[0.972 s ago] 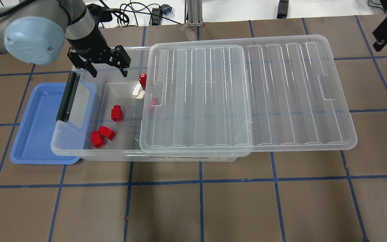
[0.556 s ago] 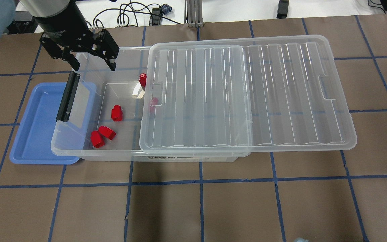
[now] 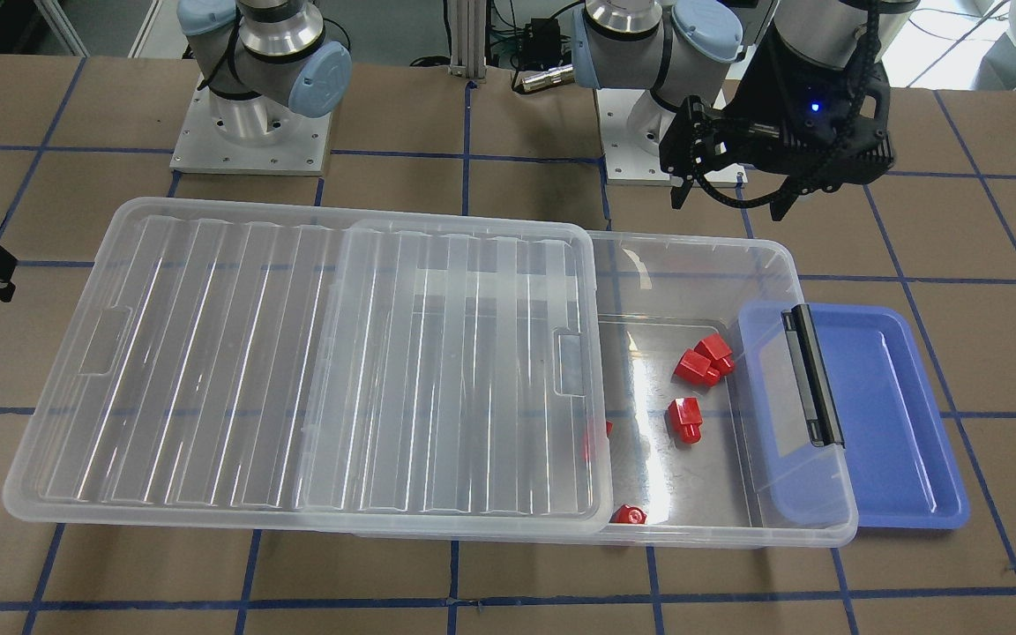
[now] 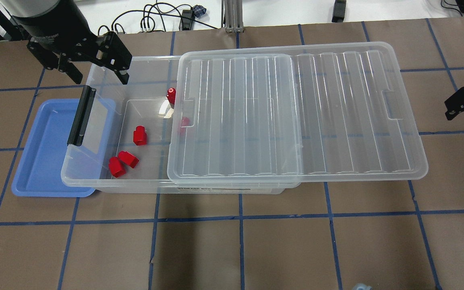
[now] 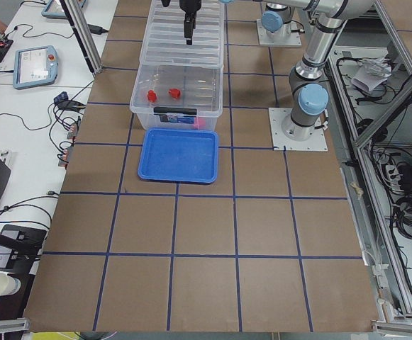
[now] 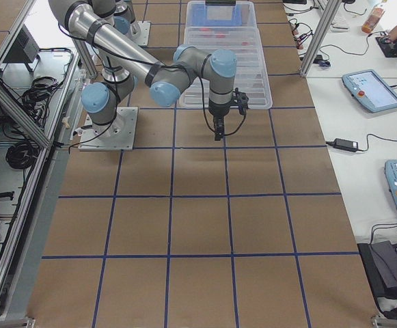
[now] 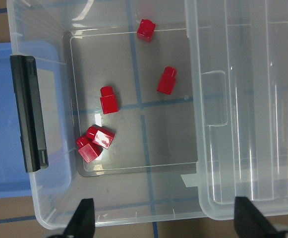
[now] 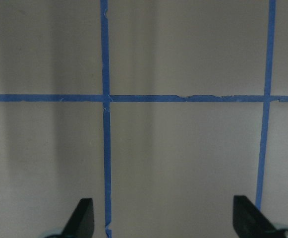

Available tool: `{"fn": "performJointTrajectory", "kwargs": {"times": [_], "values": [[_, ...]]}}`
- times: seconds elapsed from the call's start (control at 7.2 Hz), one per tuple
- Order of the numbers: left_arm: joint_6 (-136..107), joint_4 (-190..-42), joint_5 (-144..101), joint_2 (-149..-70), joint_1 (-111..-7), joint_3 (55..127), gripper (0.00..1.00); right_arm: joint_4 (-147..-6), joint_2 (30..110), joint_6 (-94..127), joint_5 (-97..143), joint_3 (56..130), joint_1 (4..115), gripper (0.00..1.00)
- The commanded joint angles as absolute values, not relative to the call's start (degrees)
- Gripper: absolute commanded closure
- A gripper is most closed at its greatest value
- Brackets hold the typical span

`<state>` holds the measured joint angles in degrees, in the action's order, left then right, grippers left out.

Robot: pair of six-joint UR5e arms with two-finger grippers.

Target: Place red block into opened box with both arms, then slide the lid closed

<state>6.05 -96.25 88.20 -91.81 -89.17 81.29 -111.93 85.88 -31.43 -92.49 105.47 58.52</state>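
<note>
At the left of the overhead view, a shallow blue plastic tray [image 4: 38, 161] lies on the brown table [image 4: 232, 249]. Its right part is under the latch end of the large clear plastic box [image 4: 107, 183]. The black two-finger left gripper [image 4: 98, 76] hangs high over that open end, its jaws spread wide and holding nothing. A black latch bar [image 4: 81, 117] sits on the box's left short end. Five small red plastic blocks [image 4: 139, 135] lie on the box floor in the uncovered part. Two touch each other near the latch end, one lies alone mid-floor, and two are close to the lid's edge. The clear ribbed plastic lid [image 4: 336, 112] rests on the box, offset to the right so that it overhangs the far end. Beyond it, the right gripper [image 8: 166, 218] hovers above bare table, its fingers wide apart and empty.
</note>
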Motion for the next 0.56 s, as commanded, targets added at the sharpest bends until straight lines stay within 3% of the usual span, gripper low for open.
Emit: {"fn": "performJointTrajectory", "kwargs": {"times": [0.0,0.42], "values": [[6.06,-90.64,88.16,-92.98,-89.21,82.00,0.00,-113.12,86.04,-25.87,-90.10,107.22,61.07,0.00],[6.06,-91.41,88.24,-92.46,-89.47,83.23,0.00,-113.03,86.13,-19.25,-89.13,107.40,66.35,0.00]]}}
